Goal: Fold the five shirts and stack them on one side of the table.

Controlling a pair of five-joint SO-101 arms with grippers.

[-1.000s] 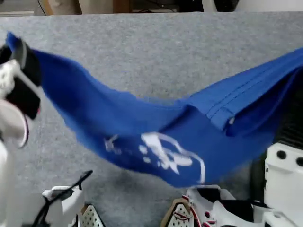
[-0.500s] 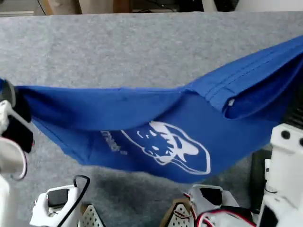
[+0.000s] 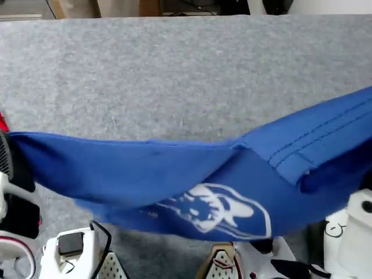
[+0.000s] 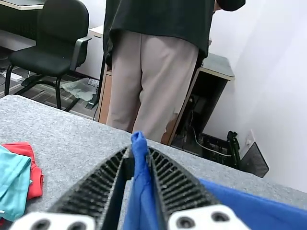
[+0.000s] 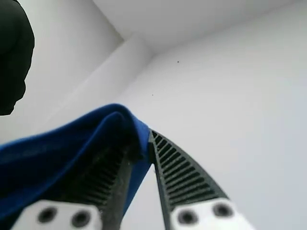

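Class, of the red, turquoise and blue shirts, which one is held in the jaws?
The blue shirt, stretched above the table; the red shirt and turquoise shirt lie bunched on it.

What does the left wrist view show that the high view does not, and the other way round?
Left wrist view: the left gripper, its fingers shut on an edge of the blue shirt, a teal shirt on the table, an office chair behind. High view: the shirt's white print and stitched hem, the cloth stretched wide over the table. Both: the blue shirt and the table.
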